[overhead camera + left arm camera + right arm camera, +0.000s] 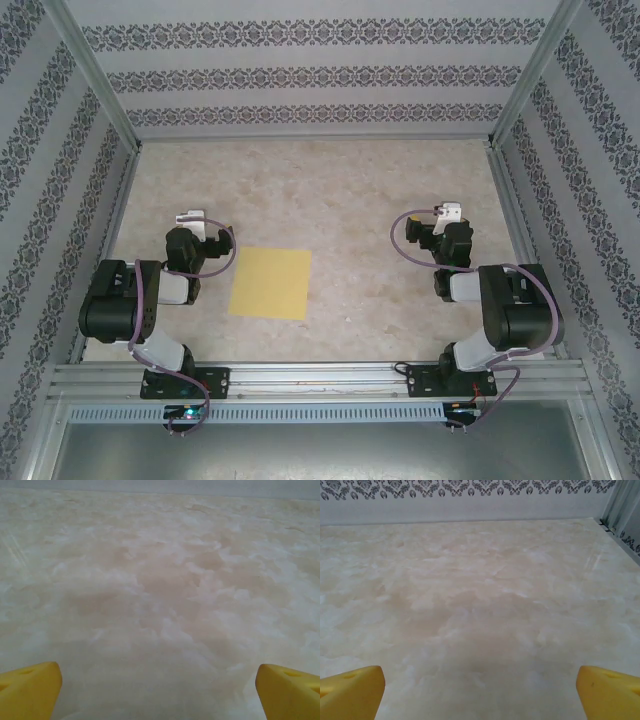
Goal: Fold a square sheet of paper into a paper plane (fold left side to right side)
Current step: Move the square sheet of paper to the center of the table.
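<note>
**Sheet** (270, 283): a yellow square, lying flat on the table (380, 200) near the front edge. It is sitting between the two arms, closer to the left one, with nothing touching it. No crease is showing, so the fold is judged not yet begun.

**Left gripper** (196, 224): hovering just beside the sheet's far-left corner and pointing toward the back wall. Its jaws are standing wide and holding nothing. Its wrist camera is showing yellow fingertips (30, 692) at the two lower corners, with bare table between them.

**Right gripper** (446, 220): sitting well apart from the sheet, on the right side of the table. Its jaws are likewise wide and empty, and its fingertips (351, 692) are framing bare table.

**Risks, as judged:**
- Thin paper lying flush on a smooth top is offering no edge to pinch. A finger coming down on it is likely pushing it along rather than lifting it.
- The sheet is appearing slightly skewed to the table edge. A left-to-right fold ignoring this is risking mismatched edges and a crooked crease, which would be spoiling every later fold.
- With one gripper lifting the left edge and nothing pinning the right side, the whole sheet is likely sliding or flipping over.
- Both arms converging over one small sheet is risking a knock between them.
- A hard pinch on the edge is risking a crumple or tear.
</note>
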Robot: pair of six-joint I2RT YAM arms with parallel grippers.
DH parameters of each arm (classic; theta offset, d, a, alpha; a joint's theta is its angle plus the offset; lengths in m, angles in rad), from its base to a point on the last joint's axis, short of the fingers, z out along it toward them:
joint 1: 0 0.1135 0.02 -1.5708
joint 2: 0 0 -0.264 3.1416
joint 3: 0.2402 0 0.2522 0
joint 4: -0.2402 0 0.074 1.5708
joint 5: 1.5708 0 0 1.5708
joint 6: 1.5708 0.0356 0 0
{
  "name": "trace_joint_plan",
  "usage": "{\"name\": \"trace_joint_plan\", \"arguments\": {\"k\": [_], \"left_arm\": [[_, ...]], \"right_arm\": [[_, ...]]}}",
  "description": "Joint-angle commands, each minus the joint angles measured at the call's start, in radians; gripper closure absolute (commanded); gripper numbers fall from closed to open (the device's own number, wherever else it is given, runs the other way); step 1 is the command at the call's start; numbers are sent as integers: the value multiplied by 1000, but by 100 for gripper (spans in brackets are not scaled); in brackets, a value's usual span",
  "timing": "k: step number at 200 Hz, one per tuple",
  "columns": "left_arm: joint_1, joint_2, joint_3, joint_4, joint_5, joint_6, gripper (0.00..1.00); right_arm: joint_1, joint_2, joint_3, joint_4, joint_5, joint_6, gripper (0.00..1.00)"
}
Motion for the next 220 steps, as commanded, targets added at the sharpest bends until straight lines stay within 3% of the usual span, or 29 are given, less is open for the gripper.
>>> {"name": "trace_joint_plan", "arguments": {"k": [1, 180, 197, 220], "left_arm": [[7, 0, 15, 46, -12, 8, 1], [3, -10, 13, 47, -24, 6, 1], [3, -84, 17, -24, -42, 5, 1], [3, -222, 56, -215, -77, -12, 1]], "right_arm": [[8, -7, 21, 13, 15, -12, 2], [5, -21, 18, 11, 23, -3, 2], [5, -100, 26, -74, 24, -2, 2], [3, -237, 88, -340, 40, 43, 2]]}}
